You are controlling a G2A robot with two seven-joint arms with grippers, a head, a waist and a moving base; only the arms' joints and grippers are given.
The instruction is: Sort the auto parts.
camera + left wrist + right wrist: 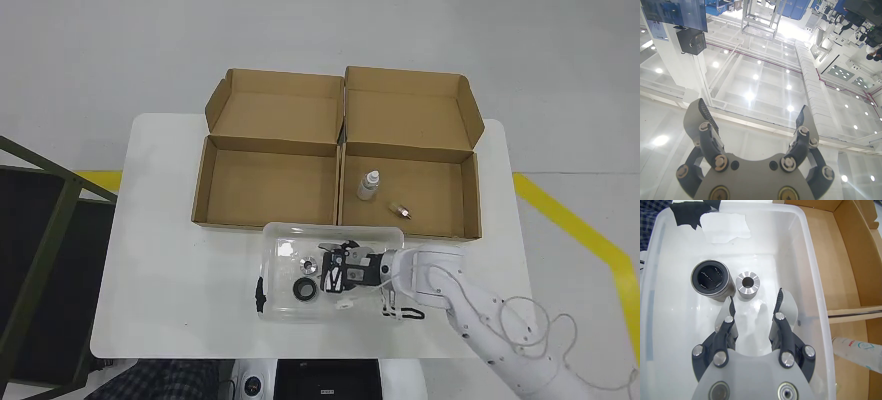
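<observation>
Spread open and empty, the right gripper (755,299) is held over the clear bin (811,256). Just ahead of its fingertips the steel bushing (747,287) stands on end, with the linear bearing (710,281) just beside it. One finger is best slipped into the narrow gap between them, squarely, so the bearing is not knocked. The left gripper (753,111) is held open, pointed upward.
</observation>
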